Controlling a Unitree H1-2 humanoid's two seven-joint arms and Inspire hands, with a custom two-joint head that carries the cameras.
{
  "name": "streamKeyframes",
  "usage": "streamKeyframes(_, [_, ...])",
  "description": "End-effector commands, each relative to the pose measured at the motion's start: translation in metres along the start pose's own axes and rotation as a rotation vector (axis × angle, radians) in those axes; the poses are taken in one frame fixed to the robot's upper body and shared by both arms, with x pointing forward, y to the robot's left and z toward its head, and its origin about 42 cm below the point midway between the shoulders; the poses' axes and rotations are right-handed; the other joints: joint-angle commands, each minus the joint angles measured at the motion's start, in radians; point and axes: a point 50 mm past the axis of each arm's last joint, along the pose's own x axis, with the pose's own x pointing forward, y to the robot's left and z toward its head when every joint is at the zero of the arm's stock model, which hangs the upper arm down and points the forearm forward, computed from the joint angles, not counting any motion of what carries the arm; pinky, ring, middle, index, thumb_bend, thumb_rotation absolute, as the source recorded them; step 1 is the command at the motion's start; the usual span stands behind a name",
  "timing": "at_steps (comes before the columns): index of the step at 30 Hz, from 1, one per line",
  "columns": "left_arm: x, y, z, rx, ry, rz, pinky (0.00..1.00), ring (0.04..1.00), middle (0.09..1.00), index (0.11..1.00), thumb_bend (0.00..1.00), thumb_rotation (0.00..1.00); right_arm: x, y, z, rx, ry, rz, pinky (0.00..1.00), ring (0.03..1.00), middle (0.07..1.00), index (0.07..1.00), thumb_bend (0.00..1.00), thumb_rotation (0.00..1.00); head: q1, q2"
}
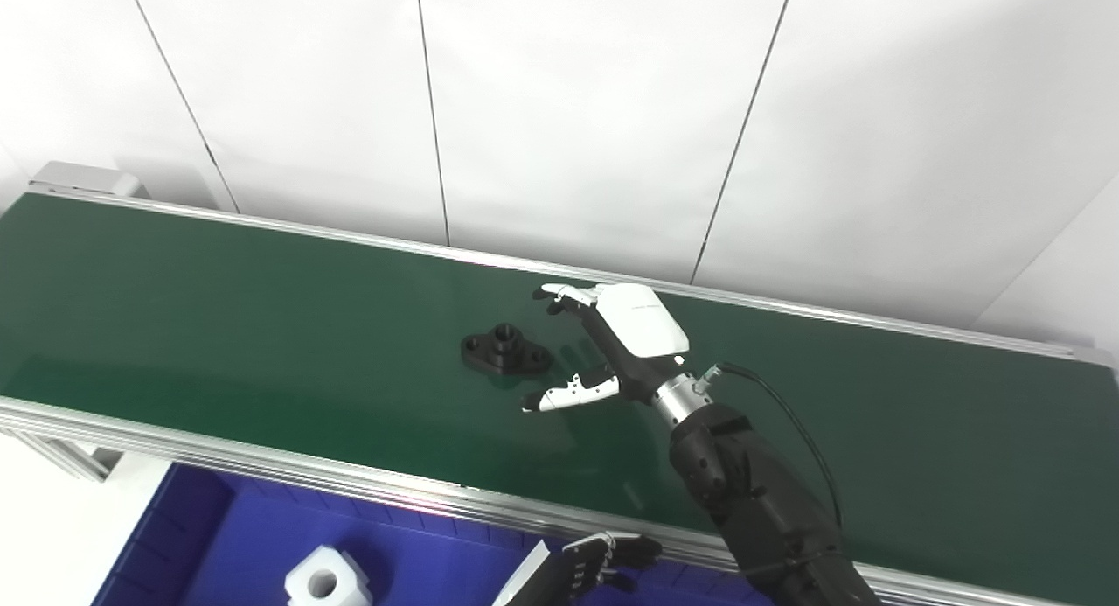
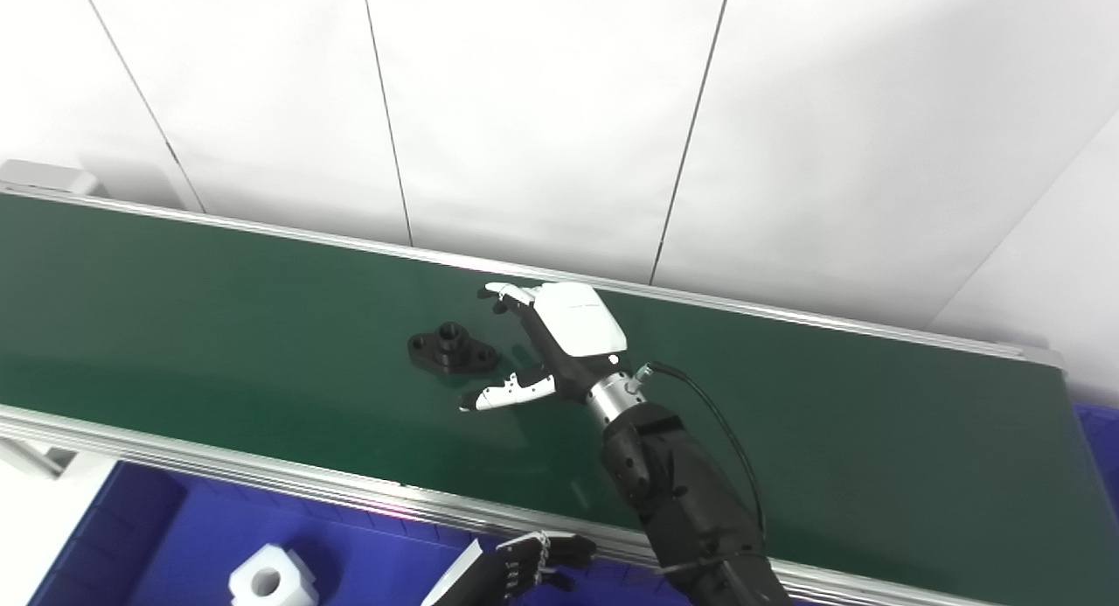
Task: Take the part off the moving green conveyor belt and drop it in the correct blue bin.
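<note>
Black part (image 1: 505, 348) flat on the green belt (image 1: 218, 326), about midway between far and near edges, somewhat left of the belt's middle. Just left of the right hand (image 1: 612, 344), apart from it, sitting toward the gap between fingers (image 1: 564, 296) on the far side and thumb (image 1: 568, 396) on the near side. Long axis roughly along the belt, tilted a little toward the near right. Right hand splayed wide, holding nothing, palm turned toward the part; clearly the nearer one. Left hand (image 1: 603, 564) low at the near edge, over the blue bin (image 1: 201, 536), well apart from the part; dark fingers curled, whether clenched or loose hard to tell, nothing visibly held.

Part: matte black, flat flange with rounded lobes, a hole in each, raised round boss with a bore at centre; looks rigid plastic. Belt smooth, slightly glossy, aluminium rails either side. Bin glossy blue plastic, with a white blocky piece (image 1: 328, 580) with a round bore inside. Probably a short leftward close across the narrow waist at the boss
</note>
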Motion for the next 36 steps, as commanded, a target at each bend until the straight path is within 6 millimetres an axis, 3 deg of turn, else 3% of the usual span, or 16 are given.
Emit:
streamKeyframes(1, [-0.007,-0.017,0.0,-0.036,0.011,0.003,0.78,0.809,0.797,0.752,0.84,0.71,0.02,-0.022,0.014,-0.018,-0.04,-0.074,0.81,0.746,0.741,0.824,0.9,0.62,0.001,0.002])
streamKeyframes(12, [-0.009,-0.019,-0.001,-0.023,0.013,0.005,0.78,0.807,0.796,0.752,0.83,0.72,0.028,-0.025,0.012,-0.025,-0.025,-0.07,0.81,0.747,0.738,0.816,0.88,0.56,0.005,0.002])
streamKeyframes(24, [-0.011,-0.023,0.0,-0.023,0.015,0.01,0.78,0.807,0.796,0.75,0.85,0.73,0.032,-0.028,0.0,-0.059,-0.002,-0.071,0.81,0.742,0.738,0.812,0.88,0.59,0.012,0.007])
streamKeyframes(36, [-0.013,-0.023,0.002,-0.026,0.006,0.005,0.78,0.808,0.798,0.753,0.83,0.72,0.028,-0.018,-0.017,-0.11,0.051,-0.028,0.79,0.707,0.703,0.785,0.81,0.49,0.015,0.016])
